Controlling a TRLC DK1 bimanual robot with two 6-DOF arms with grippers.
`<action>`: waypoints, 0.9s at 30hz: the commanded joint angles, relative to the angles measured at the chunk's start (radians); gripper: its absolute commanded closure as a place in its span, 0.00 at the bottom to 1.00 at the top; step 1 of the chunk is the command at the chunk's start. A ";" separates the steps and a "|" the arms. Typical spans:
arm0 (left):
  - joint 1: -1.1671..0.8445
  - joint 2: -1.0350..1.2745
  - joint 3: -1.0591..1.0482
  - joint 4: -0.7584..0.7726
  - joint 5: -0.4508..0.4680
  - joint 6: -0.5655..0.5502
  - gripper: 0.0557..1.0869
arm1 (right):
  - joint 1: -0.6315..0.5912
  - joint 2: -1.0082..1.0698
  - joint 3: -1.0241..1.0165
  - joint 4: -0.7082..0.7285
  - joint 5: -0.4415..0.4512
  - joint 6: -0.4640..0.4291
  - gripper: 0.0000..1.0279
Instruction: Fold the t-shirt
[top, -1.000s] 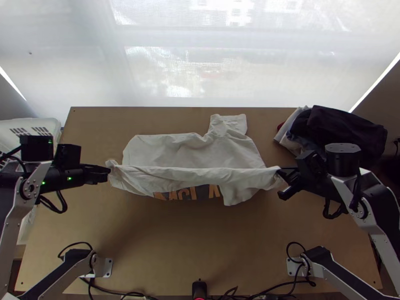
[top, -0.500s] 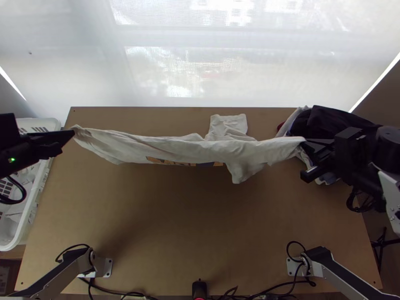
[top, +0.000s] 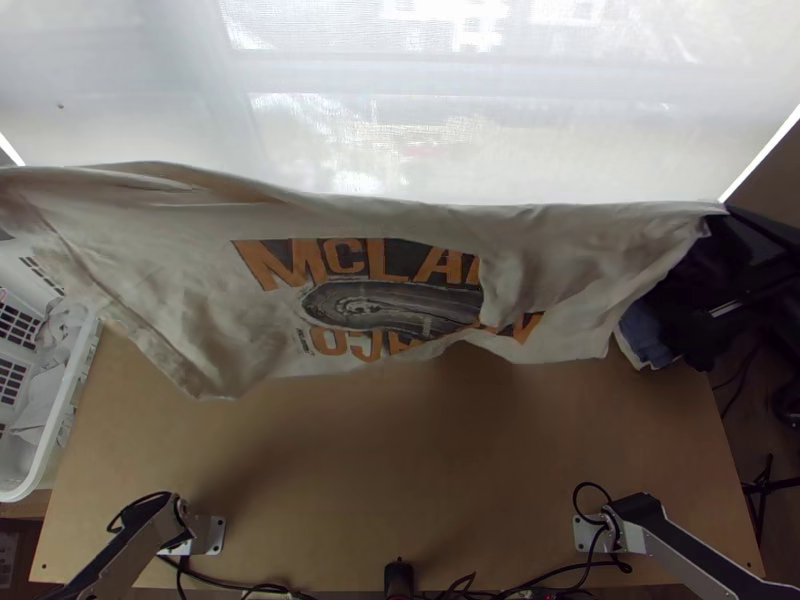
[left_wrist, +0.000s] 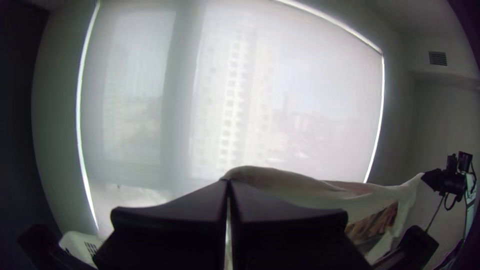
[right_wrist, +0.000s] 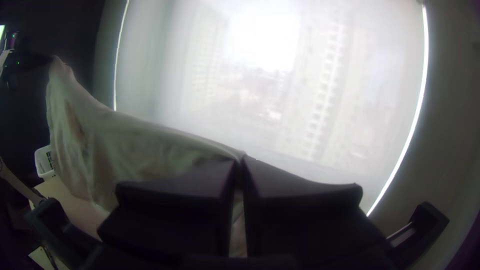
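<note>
The white t-shirt is held up and stretched between both grippers above the table, its dark and orange print facing the top view's camera and its lower edge hanging loosely. At the top view's right edge, my right gripper grips one upper end of the cloth. Its fingers are closed on the fabric in the right wrist view, where the right gripper has the t-shirt trailing off to one side. The left gripper is closed on the opposite end of the t-shirt.
A white basket stands at the table's left side with cloth inside. Dark and blue clothes lie at the right, partly behind the shirt. The wooden table extends below the raised cloth, with a window blind beyond its far edge.
Both grippers have moved apart and lifted the shirt, which went from lying partly on the table with a raised edge to hanging widely stretched, showing more of its print.
</note>
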 joint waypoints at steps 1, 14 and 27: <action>0.175 -0.089 0.032 0.187 -0.019 0.012 0.97 | -0.003 0.001 0.158 0.079 0.052 -0.040 0.97; 0.126 -0.231 0.032 0.229 -0.040 -0.057 0.97 | -0.043 -0.085 0.309 -0.010 0.049 -0.057 0.97; 0.119 -0.443 -0.577 0.143 0.007 -0.023 0.97 | -0.023 -0.302 -0.234 -0.063 0.012 0.047 0.97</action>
